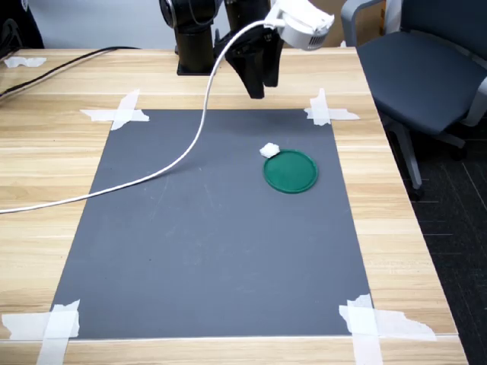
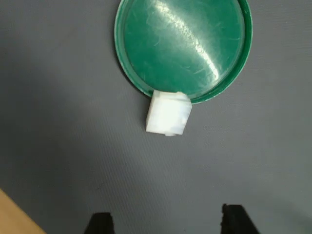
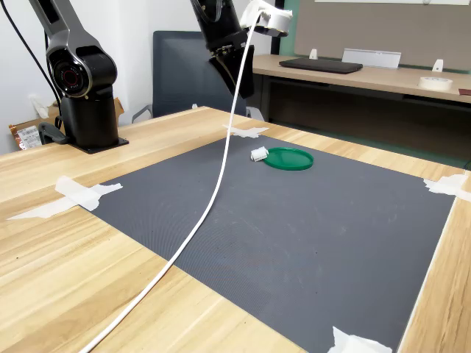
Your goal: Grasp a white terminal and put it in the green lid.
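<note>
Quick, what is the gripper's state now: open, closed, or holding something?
Gripper: open, holding nothing; the white terminal lies on the mat against the green lid.

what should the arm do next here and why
Probably lower the end effector straight toward the white terminal with its fingers apart. The terminal sits on the grey mat against the green lid's rim, not inside it, and the end effector hangs well above, holding nothing.
</note>
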